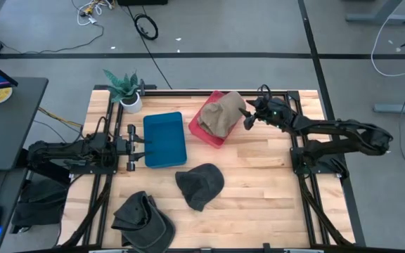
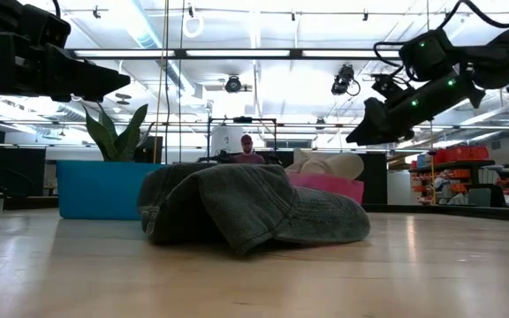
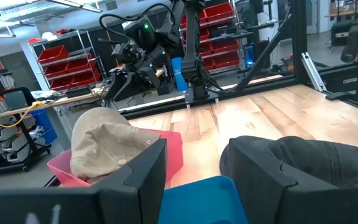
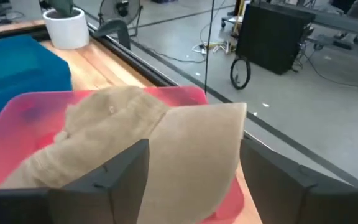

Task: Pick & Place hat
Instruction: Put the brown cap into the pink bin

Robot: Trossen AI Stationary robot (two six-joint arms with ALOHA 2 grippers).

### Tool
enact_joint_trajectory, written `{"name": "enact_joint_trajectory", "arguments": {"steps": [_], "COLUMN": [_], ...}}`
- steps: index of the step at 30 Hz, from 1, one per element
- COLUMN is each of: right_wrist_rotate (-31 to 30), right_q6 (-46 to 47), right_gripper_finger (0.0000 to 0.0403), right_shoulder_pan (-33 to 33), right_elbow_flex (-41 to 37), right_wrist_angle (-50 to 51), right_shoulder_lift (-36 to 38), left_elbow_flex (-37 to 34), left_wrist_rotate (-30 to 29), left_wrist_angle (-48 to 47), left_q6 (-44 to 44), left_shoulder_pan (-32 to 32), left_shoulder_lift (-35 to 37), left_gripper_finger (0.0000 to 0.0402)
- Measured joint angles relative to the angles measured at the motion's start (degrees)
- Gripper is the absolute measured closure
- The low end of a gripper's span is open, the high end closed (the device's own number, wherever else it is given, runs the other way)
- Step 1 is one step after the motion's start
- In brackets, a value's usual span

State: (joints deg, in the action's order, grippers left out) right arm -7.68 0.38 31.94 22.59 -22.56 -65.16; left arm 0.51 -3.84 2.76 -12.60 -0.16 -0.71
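A tan hat (image 1: 220,116) lies in the pink bin (image 1: 215,140) at the table's far middle, its brim sticking out over the bin's right rim (image 4: 197,143). My right gripper (image 1: 246,119) is open, hanging in the air just right of the bin; its fingers (image 4: 123,168) stand either side of the brim without touching it. A dark grey hat (image 1: 200,185) lies on the table's middle. My left gripper (image 1: 140,144) is open and empty at the left edge of the blue bin (image 1: 165,139).
Another dark hat (image 1: 143,218) lies at the near left edge. A potted plant (image 1: 125,88) stands at the far left corner. The wood right of the dark grey hat (image 1: 273,190) is bare. Black frame rails run along both table sides.
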Motion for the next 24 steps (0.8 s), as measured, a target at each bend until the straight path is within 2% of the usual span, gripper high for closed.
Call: {"name": "enact_joint_trajectory", "arguments": {"steps": [8,17,20,24], "right_wrist_rotate": [-8.7,-11.3,-11.3,-9.7], "right_q6": [2.3,3.4,3.3,2.6], "right_gripper_finger": [0.0177,0.0216,0.023,0.0247], "right_shoulder_pan": [-3.6,-5.0,-5.0,-5.2], "right_elbow_flex": [0.0,0.1,2.4,8.2], "right_wrist_angle": [-6.3,-15.9,-14.4,-6.1], "right_shoulder_lift": [-3.5,-15.1,-20.1,-27.0], "left_elbow_flex": [0.0,0.0,0.0,0.0], "left_wrist_rotate": [0.0,0.0,0.0,0.0], "left_wrist_angle": [0.0,0.0,0.0,0.0], "left_q6": [0.0,0.0,0.0,0.0], "left_shoulder_pan": [0.0,0.0,0.0,0.0], "left_shoulder_lift": [0.0,0.0,0.0,0.0], "left_gripper_finger": [0.0225,0.0225,0.0225,0.0225]}}
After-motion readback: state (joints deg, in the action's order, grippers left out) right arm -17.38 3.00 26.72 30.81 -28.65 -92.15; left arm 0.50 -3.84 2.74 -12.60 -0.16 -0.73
